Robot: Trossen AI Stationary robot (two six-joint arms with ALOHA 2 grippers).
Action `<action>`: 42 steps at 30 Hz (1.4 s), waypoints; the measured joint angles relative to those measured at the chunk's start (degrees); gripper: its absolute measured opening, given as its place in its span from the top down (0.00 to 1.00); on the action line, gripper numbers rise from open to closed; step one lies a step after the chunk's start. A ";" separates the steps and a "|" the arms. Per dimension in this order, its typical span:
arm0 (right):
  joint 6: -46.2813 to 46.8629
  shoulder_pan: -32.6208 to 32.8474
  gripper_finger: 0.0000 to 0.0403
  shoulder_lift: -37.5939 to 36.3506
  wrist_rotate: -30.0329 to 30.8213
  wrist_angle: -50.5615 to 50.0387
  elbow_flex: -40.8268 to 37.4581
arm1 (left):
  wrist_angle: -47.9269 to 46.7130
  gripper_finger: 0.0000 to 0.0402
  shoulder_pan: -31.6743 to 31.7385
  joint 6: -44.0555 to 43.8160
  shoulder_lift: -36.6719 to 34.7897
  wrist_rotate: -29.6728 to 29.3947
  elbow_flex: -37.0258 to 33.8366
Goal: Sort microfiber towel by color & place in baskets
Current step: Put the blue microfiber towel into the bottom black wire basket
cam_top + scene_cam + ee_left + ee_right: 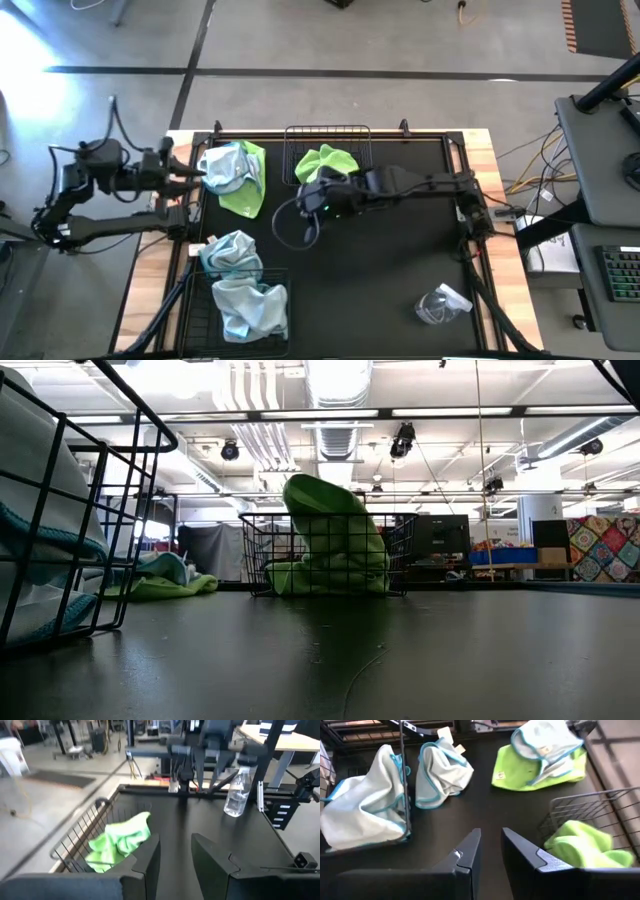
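Observation:
A lime green towel (328, 162) is heaped in the far wire basket (300, 135) and rises above its rim (335, 545). Pale blue towels (250, 310) fill the near-left basket (200, 325). Another blue towel (232, 252) lies at that basket's far end. At the far left, a blue towel (225, 168) lies on a green one (245, 195). My right gripper (305, 200) hovers open above the mat beside the far basket, nothing between its fingers (490, 850). My left gripper (200, 172) is open and empty (175, 855), at the left edge by the far-left pile.
A small clear plastic bottle (443, 305) lies near the table's right front corner. The black mat (380, 270) between the baskets and the bottle is bare. Cables and arm mounts run along the table's left and right edges.

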 joint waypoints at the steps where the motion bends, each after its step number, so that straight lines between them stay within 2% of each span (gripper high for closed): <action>1: -1.51 -0.15 0.83 -0.55 0.00 -0.31 0.00 | 0.23 0.76 -0.01 -0.84 -0.01 -0.08 -0.81; 5: -6.04 -0.53 0.83 -2.84 -0.06 -4.30 0.00 | 3.33 0.76 0.00 -3.27 -0.02 -1.23 -4.36; 10: -7.43 -0.67 0.83 -5.31 -0.06 -10.11 0.00 | 10.48 0.76 0.00 -3.56 -0.09 -6.06 -9.64; 14: -7.50 -0.68 0.83 -6.77 -0.06 -13.76 0.00 | 15.80 0.76 0.00 -3.14 0.02 -5.71 -14.01; 19: -7.50 -0.68 0.84 -8.42 -0.02 -16.06 0.00 | 19.50 0.76 0.00 -0.66 0.02 -4.08 -18.16; 25: -7.50 -0.68 0.84 -9.19 -0.02 -16.60 0.00 | 19.80 0.76 0.16 6.15 0.54 -5.11 -19.37; 27: -7.48 -0.68 0.84 -9.24 -0.02 -16.95 0.00 | 20.00 0.76 0.35 8.66 0.83 -10.44 -19.37; 31: -5.01 -0.68 0.84 -9.24 0.00 -18.74 0.00 | 20.06 0.76 0.39 12.95 1.76 -27.57 -19.11; 33: -2.32 -0.68 0.84 -9.24 0.62 -20.57 0.00 | 20.11 0.76 0.53 14.61 2.20 -34.14 -18.93; 37: 3.00 -0.64 0.85 -9.29 6.00 -25.31 0.00 | 18.44 0.76 2.54 14.81 2.95 -40.15 -18.93; 42: 5.05 -0.64 0.85 -10.21 7.89 -24.91 -0.09 | 14.49 0.76 9.61 10.71 4.38 -41.41 -18.95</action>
